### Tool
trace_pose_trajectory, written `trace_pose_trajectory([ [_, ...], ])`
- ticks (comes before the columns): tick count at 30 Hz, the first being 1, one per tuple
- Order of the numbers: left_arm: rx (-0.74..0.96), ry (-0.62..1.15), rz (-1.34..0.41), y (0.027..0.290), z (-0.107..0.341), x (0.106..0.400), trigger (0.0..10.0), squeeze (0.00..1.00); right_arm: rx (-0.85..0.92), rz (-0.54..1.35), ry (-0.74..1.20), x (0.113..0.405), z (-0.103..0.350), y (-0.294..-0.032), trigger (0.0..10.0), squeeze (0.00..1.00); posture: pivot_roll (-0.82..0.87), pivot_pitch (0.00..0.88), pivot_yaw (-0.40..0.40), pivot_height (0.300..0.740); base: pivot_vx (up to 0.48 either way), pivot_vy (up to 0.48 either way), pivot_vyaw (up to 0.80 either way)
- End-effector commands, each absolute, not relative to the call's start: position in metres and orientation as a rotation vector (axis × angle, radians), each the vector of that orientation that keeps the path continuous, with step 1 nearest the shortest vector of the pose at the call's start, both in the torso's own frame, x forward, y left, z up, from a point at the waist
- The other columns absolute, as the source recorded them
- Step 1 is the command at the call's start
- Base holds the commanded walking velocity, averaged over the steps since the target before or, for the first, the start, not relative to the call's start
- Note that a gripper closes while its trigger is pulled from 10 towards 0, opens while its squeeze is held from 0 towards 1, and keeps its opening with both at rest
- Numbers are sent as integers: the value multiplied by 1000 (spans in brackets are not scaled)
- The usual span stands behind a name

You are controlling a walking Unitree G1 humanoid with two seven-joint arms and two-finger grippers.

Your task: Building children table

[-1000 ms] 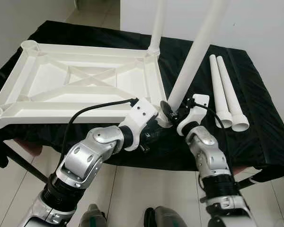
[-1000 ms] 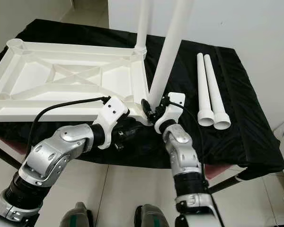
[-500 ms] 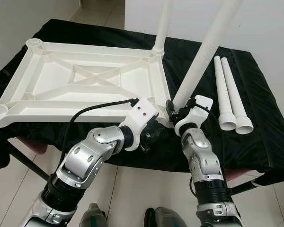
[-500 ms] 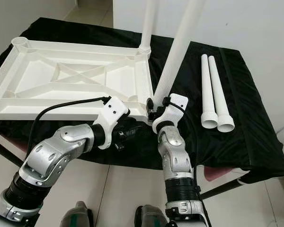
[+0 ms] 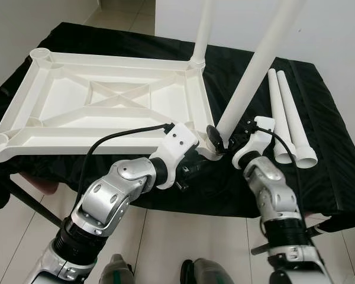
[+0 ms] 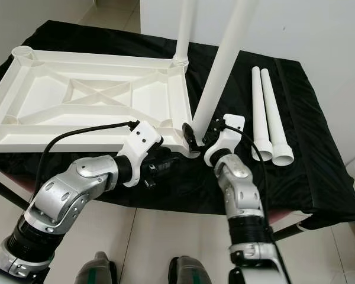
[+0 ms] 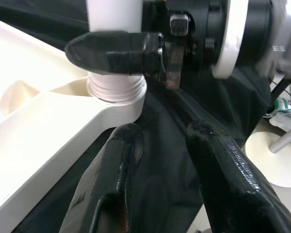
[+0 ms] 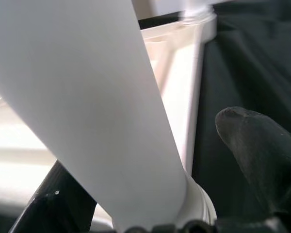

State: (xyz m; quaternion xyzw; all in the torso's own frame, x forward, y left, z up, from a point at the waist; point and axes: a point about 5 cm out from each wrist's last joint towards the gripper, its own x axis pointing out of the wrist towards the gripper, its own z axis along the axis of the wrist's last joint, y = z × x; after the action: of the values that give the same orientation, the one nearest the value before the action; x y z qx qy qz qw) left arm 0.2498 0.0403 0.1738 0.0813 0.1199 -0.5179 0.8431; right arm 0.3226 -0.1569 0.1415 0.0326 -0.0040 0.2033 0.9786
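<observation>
- The white plastic tabletop (image 5: 106,103) lies upside down on a desk (image 5: 331,160) draped in black cloth, its ribbed underside with a cross brace facing up.
- A white leg (image 5: 202,29) stands upright in the far corner socket on the robot's right side of the tabletop.
- A second white leg (image 5: 254,71) leans at a slant, its threaded lower end at the near right corner socket (image 7: 117,94); the left wrist view shows the threads sitting at the socket mouth.
- The right hand (image 5: 225,139) is at the bottom of this slanted leg, one black finger (image 7: 111,46) lying across it just above the threads and the other finger (image 8: 259,145) on its opposite side, but the hand is open around the leg.
- The left hand (image 7: 160,165) sits low, just below the same corner near the desk edge; its two black fingers are slightly apart with only black cloth between them, gripping nothing.
- Two loose white legs (image 5: 287,115) lie side by side on the cloth to the right, their wide ends toward the robot, well apart from the tabletop.
- Pale tiled floor (image 5: 177,236) shows beneath the desk.
</observation>
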Motion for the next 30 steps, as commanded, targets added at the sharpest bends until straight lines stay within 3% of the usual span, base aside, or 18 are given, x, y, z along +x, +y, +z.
trace_pose_trajectory([
  [1, 188, 245, -1082, 38, 174, 249, 10000, 0, 55, 487, -30, 326, 144, -161, 10000, 0, -28, 2, -68, 740, 0, 0, 0],
  [10, 192, 234, -1077, 38, 176, 252, 10000, 0, 25, 657, -22, 336, 141, -164, 10000, 0, -22, 0, -71, 740, 0, 0, 0],
  [19, 194, 231, -1075, 38, 177, 252, 10000, 0, 5, 700, 4, 340, 130, -160, 10000, 0, -21, 0, -71, 740, 0, 0, 0],
  [20, 193, 230, -1074, 38, 177, 252, 10000, 0, -4, 696, 7, 341, 128, -159, 392, 0, -15, 0, -72, 740, 0, 0, 0],
  [21, 192, 230, -1071, 38, 177, 252, 10000, 0, -13, 693, 12, 342, 126, -160, 0, 0, -14, 0, -72, 740, 0, 0, 0],
  [30, 186, 233, -1066, 39, 177, 251, 10000, 0, -38, 677, 5, 342, 121, -164, 0, 0, -17, 8, -72, 740, 0, 0, 0],
])
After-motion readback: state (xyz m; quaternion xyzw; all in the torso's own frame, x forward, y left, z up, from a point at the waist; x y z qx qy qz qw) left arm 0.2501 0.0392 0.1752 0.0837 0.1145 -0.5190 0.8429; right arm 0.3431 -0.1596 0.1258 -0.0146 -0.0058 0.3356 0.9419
